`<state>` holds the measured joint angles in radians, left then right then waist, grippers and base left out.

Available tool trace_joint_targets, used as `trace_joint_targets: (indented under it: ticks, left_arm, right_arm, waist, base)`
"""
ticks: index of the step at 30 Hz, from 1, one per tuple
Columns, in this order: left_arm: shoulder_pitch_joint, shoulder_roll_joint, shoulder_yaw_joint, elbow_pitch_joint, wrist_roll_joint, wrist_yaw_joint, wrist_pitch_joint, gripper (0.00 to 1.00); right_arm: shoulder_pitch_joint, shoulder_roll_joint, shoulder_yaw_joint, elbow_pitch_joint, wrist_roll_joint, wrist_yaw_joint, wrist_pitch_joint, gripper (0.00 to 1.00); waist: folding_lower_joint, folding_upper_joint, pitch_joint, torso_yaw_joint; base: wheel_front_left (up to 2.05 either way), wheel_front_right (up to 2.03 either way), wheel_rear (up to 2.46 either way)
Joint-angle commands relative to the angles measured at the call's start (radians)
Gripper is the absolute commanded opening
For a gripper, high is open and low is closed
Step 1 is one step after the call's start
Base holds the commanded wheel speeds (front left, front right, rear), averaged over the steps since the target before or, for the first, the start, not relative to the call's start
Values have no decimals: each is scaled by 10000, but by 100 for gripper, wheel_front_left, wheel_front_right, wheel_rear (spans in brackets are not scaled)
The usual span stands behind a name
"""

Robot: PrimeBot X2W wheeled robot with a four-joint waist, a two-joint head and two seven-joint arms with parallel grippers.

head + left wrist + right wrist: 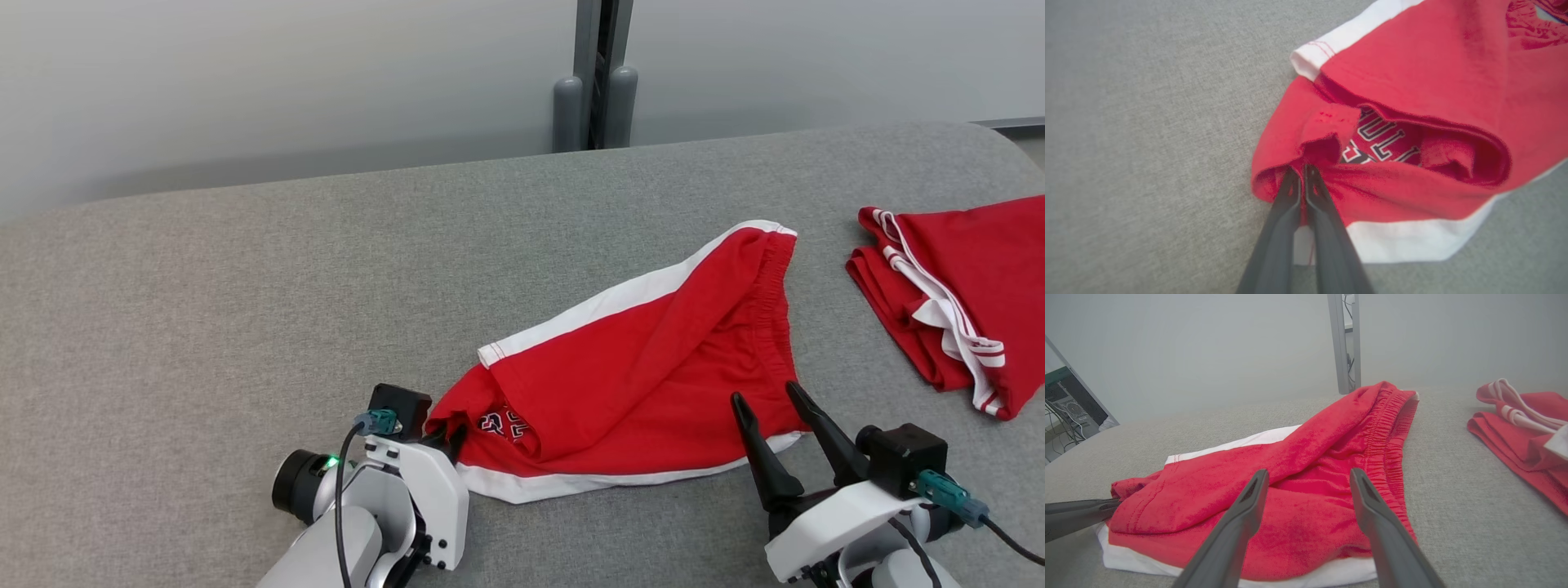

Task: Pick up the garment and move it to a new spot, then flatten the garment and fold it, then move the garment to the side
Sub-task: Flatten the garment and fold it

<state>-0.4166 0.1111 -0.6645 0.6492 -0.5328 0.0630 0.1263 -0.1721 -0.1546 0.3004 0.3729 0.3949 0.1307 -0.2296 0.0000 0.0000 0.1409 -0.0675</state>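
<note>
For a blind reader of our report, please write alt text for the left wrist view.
Two dark fingers pinch a fold of red shorts with white trim, lying on a grey surface. Dark lettering shows inside the opening.

Setting: lab-like test bay. Frosted panels [286, 82] either side of metal post [602, 65]. Cabled computer tower [1073, 404] left of post.

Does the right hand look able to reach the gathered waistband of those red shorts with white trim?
Probably yes: the open right hand points at the red shorts with white trim, close to their gathered waistband, with nothing between.
</note>
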Motion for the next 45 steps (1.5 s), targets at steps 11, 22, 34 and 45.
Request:
trace_joint_targets:
  ticks: [11,22,34,45]
  left_arm:
    - [119,-94,504,307,-524,46,-1161,100]
    - [1417,263,1562,-1394,-1248,56,-3171,100]
    - [3177,-213,3151,-3055,-903,115,-3915,100]
    - [4346,-583,4240,-4702,660,-363,-3915,100]
  right_arm:
    - [73,-160,-242,-71,86,1,-195,100]
    - [600,-444,-918,-863,-193,1,-306,100]
    - [1181,-258,-1223,-1132,-420,1,-352,100]
    - [1159,-210,-1180,-1086,-483,1,-366,100]
  waist:
    - [0,0,-376,669]
    - [0,0,-854,1307]
    - [0,0,-1061,1537]
    - [0,0,-1105,1535]
  base:
    - [0,0,0]
    - [0,0,0]
    - [0,0,0]
    - [0,0,0]
